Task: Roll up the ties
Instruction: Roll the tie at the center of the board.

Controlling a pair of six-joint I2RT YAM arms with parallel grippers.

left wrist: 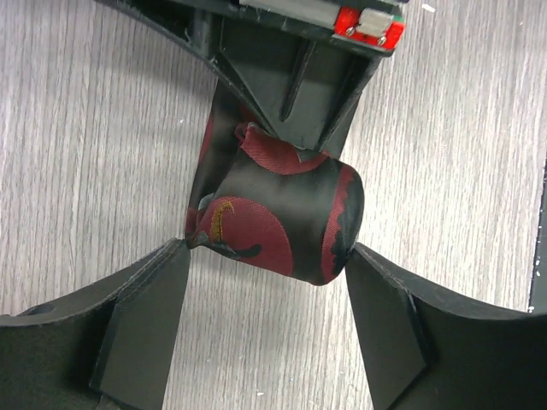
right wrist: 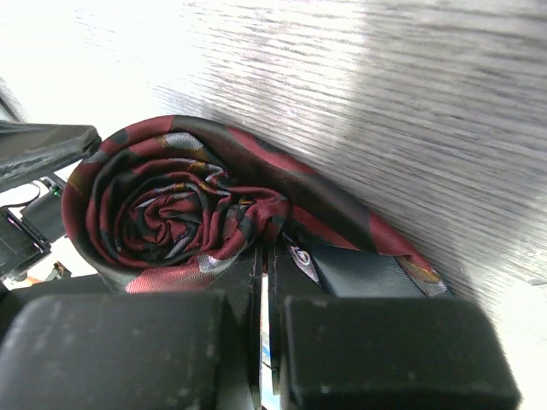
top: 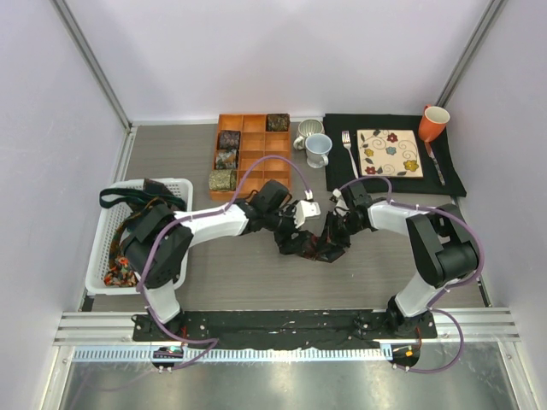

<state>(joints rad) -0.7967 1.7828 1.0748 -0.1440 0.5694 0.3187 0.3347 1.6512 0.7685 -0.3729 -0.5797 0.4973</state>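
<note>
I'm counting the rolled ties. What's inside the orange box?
Four rolled ties sit in the orange box: three down its left side and one in the far right corner. The left arm hides the near right corner.

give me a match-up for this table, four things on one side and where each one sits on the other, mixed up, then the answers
1 orange mug
2 white basket
3 fork
4 maroon tie roll

a left of the floral plate
b middle of the table
c far right corner of the black placemat
d left side, loose ties inside

Pairs: 1-c, 2-d, 3-a, 4-b
</note>
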